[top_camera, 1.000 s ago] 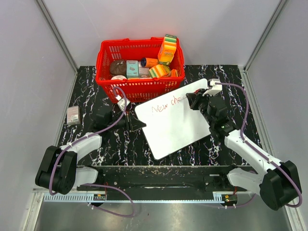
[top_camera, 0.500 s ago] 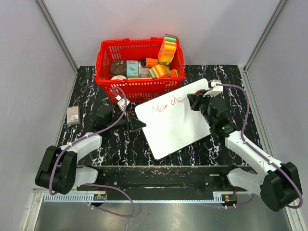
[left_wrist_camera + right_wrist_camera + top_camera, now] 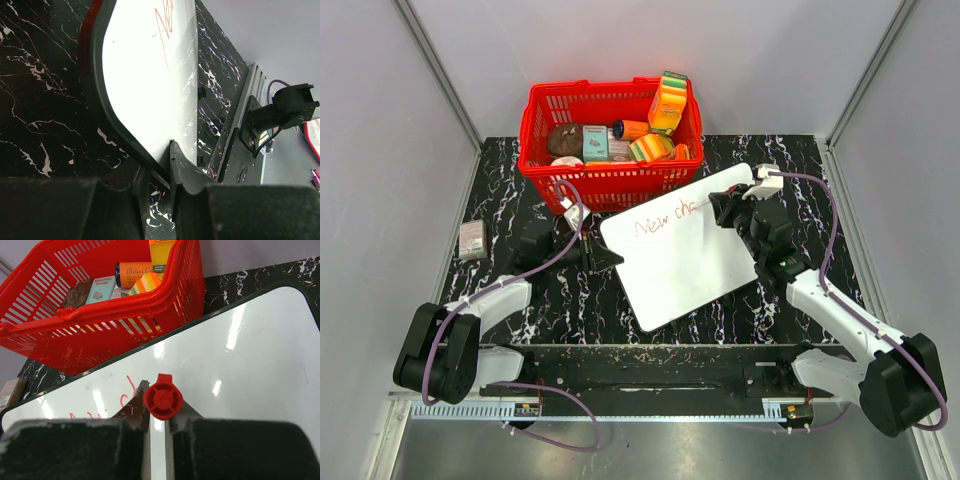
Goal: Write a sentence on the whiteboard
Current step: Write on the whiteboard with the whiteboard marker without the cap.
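Two pincers split the job: the left pincer (image 3: 159,167) nips the edge of the whiteboard (image 3: 685,262), likely to steady it. The right pincer (image 3: 158,412) squeezes a red marker (image 3: 162,400), its tip at the sentence (image 3: 664,218) just ahead. The board lies between them.
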Available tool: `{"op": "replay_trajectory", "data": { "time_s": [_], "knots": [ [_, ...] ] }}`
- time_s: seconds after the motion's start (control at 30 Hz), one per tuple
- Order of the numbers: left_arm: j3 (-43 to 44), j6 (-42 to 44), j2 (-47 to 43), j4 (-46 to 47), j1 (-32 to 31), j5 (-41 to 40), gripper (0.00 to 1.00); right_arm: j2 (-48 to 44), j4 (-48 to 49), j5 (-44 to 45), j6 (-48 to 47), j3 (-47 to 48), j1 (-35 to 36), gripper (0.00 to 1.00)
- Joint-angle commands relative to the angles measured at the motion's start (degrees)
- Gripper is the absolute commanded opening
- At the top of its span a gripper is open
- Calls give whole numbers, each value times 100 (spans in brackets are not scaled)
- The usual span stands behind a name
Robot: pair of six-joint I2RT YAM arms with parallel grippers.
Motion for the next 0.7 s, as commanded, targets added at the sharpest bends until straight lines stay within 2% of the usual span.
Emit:
{"op": "replay_trajectory", "data": {
  "time_s": [0.0, 0.67],
  "knots": [
    [-51, 993, 142, -282, -190, -81, 0, 120, 212, 162, -49, 319, -59, 0],
    [-51, 993, 142, -264, -190, -54, 0, 146, 107, 101, -32, 302, -103, 0]
  ]
}}
